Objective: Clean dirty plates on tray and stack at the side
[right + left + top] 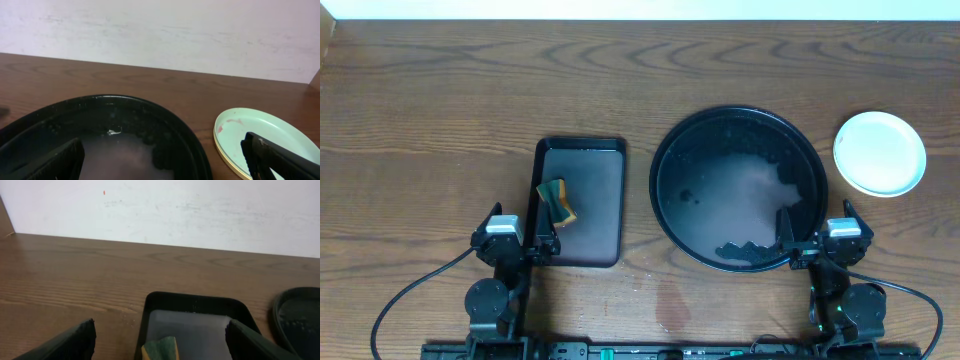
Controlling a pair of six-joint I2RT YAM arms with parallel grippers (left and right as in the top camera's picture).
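- The plates (880, 152) sit as one stack on the bare counter (440, 120), to the right of the round black tray (738, 111) and clear of its rim. That is the side spot the task asks for.
- In the right wrist view the top plate is pale mint, and the yellow rim (220, 149) of a second plate shows under it. I cannot tell whether a third plate lies lower in the stack.
- A faint reddish mark (232, 123) shows near the top plate's far edge. It may be a leftover smear, so the wiping may not be quite finished.
- The round tray holds no plates, only a wet sheen and dark blotches on its floor. Judging by that, the clearing part looks done.
- The green-and-yellow sponge (557, 202) lies in the small rectangular tray (595, 200) near its left wall. Parking it there probably keeps drips off the wood.
- The left claw (160, 337) is held well up at the near end of that tray, spread wide and gripping nothing, with the sponge just ahead of it.
- The right claw (165, 155) is spread wide and empty too. It hovers over the near right rim of the round tray, with the stack ahead to its right.
- Both arms are drawn in near their bases, which reads as a rest pose.
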